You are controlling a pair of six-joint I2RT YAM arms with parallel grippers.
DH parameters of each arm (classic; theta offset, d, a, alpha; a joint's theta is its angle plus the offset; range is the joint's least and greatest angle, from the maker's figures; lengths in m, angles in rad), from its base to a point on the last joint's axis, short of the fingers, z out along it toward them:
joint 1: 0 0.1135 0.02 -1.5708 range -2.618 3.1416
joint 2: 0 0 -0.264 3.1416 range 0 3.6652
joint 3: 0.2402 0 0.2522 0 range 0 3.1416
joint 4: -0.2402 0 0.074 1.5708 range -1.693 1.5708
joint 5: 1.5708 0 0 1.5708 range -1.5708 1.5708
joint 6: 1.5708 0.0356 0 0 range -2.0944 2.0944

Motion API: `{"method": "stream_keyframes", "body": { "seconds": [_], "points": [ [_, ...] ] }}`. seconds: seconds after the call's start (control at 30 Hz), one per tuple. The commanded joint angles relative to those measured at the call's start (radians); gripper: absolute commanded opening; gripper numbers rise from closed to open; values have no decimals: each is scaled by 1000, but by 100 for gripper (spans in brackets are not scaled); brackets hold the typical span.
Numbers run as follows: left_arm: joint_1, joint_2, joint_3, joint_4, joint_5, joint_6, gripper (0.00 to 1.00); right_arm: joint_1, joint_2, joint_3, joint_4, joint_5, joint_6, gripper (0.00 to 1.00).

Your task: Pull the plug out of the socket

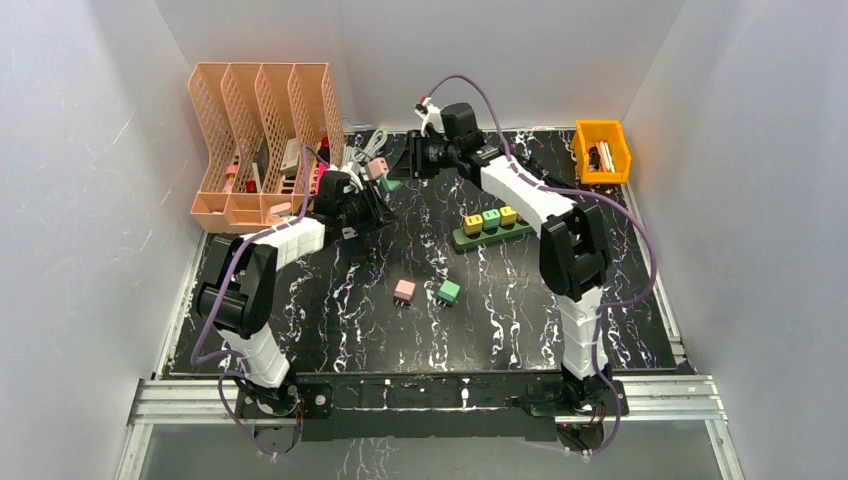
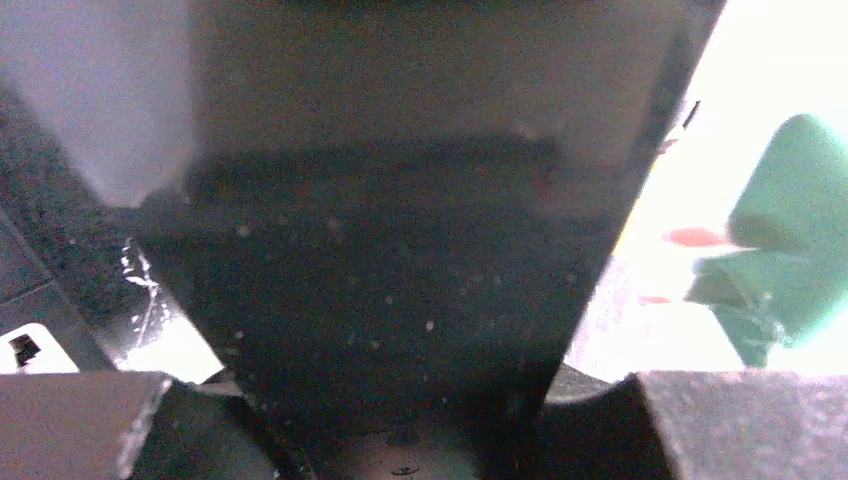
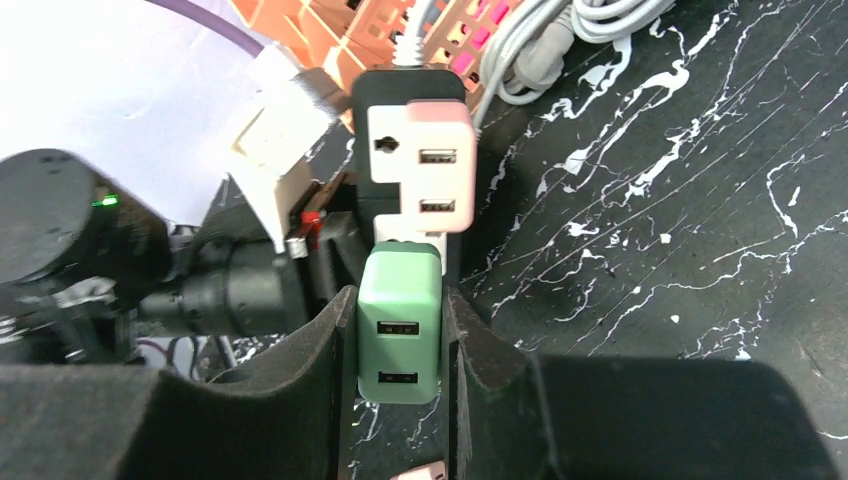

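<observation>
A black socket strip with a white face [image 3: 385, 150] lies at the back of the table, with a pink plug [image 3: 440, 160] in it. A green two-port plug [image 3: 400, 320] sits against the strip's near end, its prongs hidden. My right gripper [image 3: 400, 300] is shut on the green plug's sides. In the top view the right gripper [image 1: 405, 165] is beside the green plug [image 1: 393, 184]. My left gripper [image 1: 360, 205] is at the strip; in its wrist view the strip's dark body [image 2: 400, 250] fills the gap between the jaws of the left gripper [image 2: 400, 400].
A peach file organizer [image 1: 260, 140] stands at the back left with grey cables [image 1: 365, 145] beside it. A yellow bin [image 1: 601, 150] is at the back right. A green strip [image 1: 490, 228] holds several plugs. A loose pink plug [image 1: 404, 291] and green plug [image 1: 448, 292] lie mid-table.
</observation>
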State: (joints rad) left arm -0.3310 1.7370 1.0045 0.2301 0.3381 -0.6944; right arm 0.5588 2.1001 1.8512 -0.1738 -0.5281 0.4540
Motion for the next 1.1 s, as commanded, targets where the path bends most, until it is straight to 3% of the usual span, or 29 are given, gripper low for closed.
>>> {"method": "stream_keyframes", "body": {
  "seconds": [0.0, 0.13, 0.4, 0.53, 0.67, 0.83, 1.07],
  "points": [
    [11, -55, -5, -8, -67, 19, 0, -36, -117, -10, 40, -108, 31, 0],
    [24, -46, 3, -22, -74, 19, 0, -42, -174, -58, -107, -103, -68, 0],
    [49, -61, 27, -74, -91, 73, 0, -162, -556, -574, -312, -76, -282, 0],
    [52, -74, 30, -96, -82, 88, 0, -216, -644, -720, -434, -85, -297, 2],
    [54, -90, 39, -124, -66, 103, 0, -215, -680, -822, -476, -115, -241, 3],
    [58, -113, 49, -166, -62, 135, 0, -199, -664, -903, -532, -18, -269, 3],
    [68, -131, 49, -196, -64, 162, 0, -176, -614, -951, -491, -42, -270, 6]
  ]
}}
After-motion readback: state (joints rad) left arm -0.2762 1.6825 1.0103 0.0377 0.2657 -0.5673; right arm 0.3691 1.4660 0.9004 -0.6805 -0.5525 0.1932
